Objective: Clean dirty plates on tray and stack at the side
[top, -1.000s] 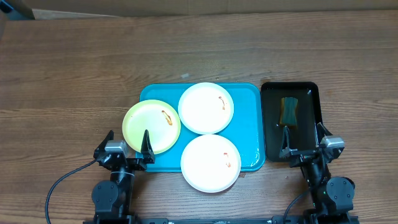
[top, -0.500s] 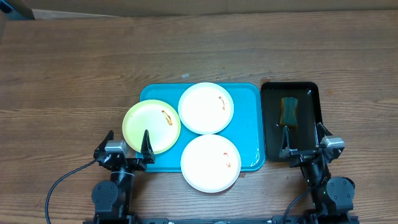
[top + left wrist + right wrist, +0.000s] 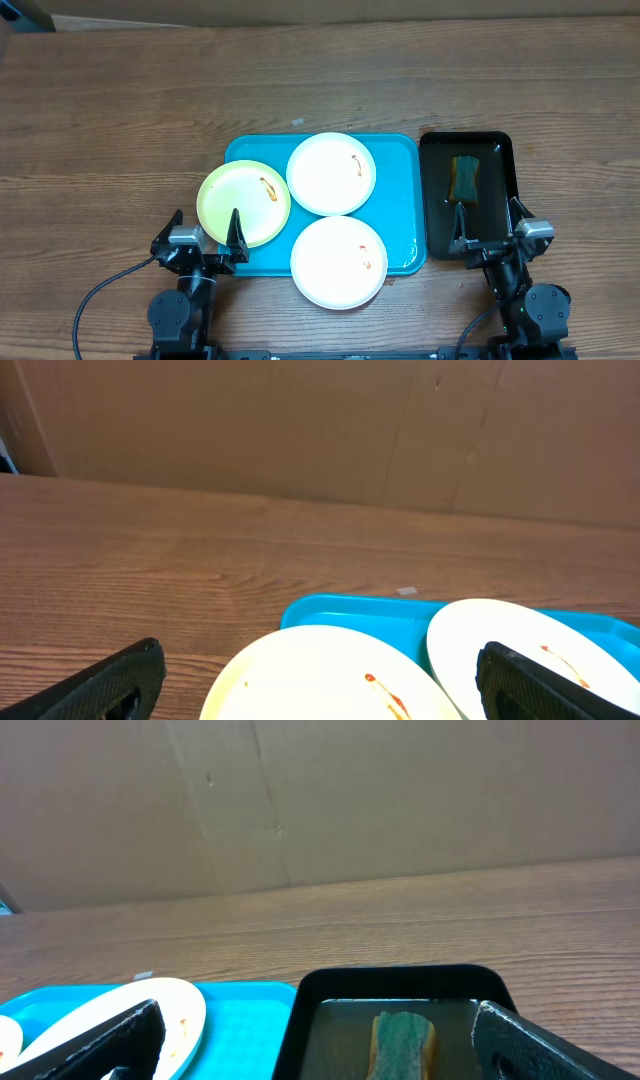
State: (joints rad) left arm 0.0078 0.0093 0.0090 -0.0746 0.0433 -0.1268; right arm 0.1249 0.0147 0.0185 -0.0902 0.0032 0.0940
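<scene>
Three smeared plates lie on the turquoise tray [image 3: 400, 160]: a pale yellow-green plate [image 3: 243, 203] overhanging its left edge, a white plate [image 3: 331, 173] at the back, and a white plate [image 3: 339, 261] overhanging the front edge. My left gripper [image 3: 206, 230] is open at the front left, its fingertips at the near rim of the yellow-green plate [image 3: 320, 680], holding nothing. My right gripper [image 3: 489, 224] is open at the front right, over the near end of the black tray. In the left wrist view the back white plate [image 3: 530, 660] shows to the right.
A narrow black tray [image 3: 467, 193] right of the turquoise tray holds shallow liquid and a green-topped sponge [image 3: 465, 178], also seen as the sponge [image 3: 403, 1040] in the right wrist view. A cardboard wall [image 3: 320, 430] stands behind the wooden table [image 3: 120, 120].
</scene>
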